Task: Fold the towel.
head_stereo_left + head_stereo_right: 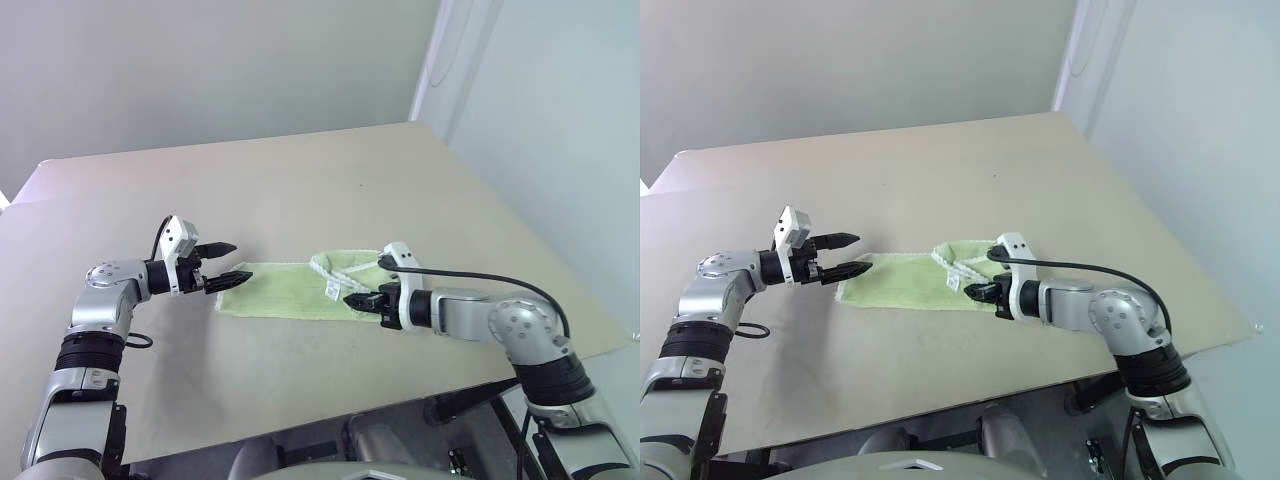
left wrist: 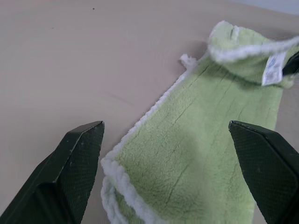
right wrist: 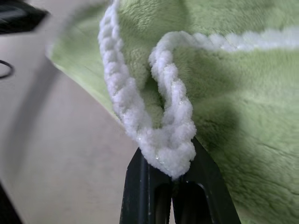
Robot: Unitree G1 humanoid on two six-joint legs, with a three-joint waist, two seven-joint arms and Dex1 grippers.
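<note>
Green towel (image 1: 290,291) edge pinched by right fingers (image 3: 140,186).

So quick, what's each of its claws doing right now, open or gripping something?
Left gripper: open, holding nothing, at the towel's end.
Right gripper: shut on the towel's white edging.

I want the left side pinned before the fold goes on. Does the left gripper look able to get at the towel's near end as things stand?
Probably yes. The left gripper is open and sits right at the towel's left end, with nothing between them. The right gripper pinches the white edging at the other end, well clear.
</note>
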